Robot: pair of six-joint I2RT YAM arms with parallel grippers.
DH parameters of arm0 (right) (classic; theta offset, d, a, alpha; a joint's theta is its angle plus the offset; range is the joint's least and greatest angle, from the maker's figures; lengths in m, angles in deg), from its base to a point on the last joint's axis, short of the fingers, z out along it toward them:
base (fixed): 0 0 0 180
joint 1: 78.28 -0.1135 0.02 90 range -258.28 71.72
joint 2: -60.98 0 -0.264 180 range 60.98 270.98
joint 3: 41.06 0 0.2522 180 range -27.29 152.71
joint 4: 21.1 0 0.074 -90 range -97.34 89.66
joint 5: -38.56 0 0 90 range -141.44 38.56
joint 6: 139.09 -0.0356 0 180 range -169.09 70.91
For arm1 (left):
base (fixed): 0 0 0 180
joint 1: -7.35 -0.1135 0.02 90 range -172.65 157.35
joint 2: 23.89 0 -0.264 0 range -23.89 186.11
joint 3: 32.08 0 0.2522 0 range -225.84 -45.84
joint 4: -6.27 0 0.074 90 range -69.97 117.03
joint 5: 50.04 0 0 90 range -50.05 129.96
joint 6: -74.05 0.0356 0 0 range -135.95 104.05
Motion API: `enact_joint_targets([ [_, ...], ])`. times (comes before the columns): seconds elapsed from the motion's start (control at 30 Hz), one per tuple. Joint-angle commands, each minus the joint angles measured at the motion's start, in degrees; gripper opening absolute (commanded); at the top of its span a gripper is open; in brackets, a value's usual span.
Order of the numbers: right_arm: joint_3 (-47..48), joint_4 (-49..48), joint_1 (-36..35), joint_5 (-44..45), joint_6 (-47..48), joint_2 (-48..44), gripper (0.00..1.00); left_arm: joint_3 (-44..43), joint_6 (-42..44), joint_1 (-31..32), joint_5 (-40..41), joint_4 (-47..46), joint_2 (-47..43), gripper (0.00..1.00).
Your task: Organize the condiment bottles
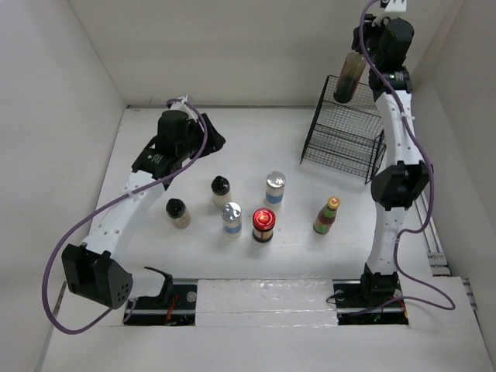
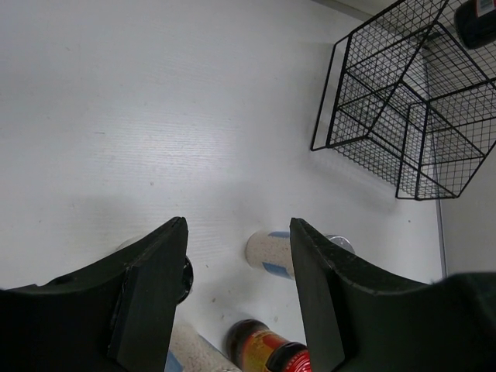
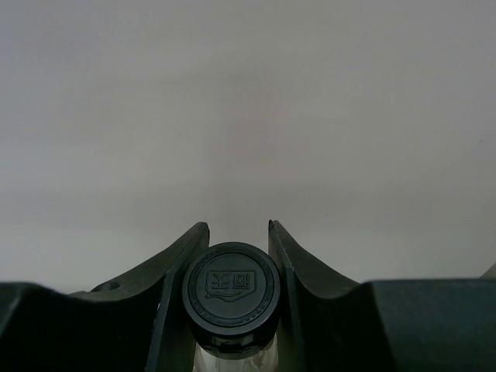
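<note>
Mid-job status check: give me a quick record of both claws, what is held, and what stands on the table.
right claw: shut on the tall dark bottle with a black cap, lifted by the black wire basket
left claw: open, empty, above the white table
standing on table: two black-capped beige jars; two silver-lidded blue-label jars; red-lidded jar; yellow-capped green-and-red bottle
basket contents: none visible
</note>
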Motion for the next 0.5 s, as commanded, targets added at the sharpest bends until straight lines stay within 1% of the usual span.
enact_joint_targets([
  [0.0,4.1,-11.9,0.4,-0.5,0.1,-1.8,0.0,-3.1,1.2,0.4,-0.7,-1.9,0.8,0.51],
  [0.27,4.1,-13.7,0.9,-1.6,0.1,-0.1,0.0,-3.6,1.2,0.4,-0.2,-1.9,2.0,0.51],
  [0.37,-1.1,-14.3,0.4,-1.6,0.1,-1.2,0.0,-4.3,1.2,0.4,-0.2,-1.9,2.6,0.51],
  [0.4,-5.6,-15.0,0.4,-1.6,0.1,-2.9,0.0,-4.3,1.2,0.4,0.4,-1.9,2.6,0.51],
  [0.47,-11.6,-17.7,0.4,-2.2,0.1,-4.9,0.0,-4.3,1.2,0.4,0.4,-1.9,3.1,0.51],
])
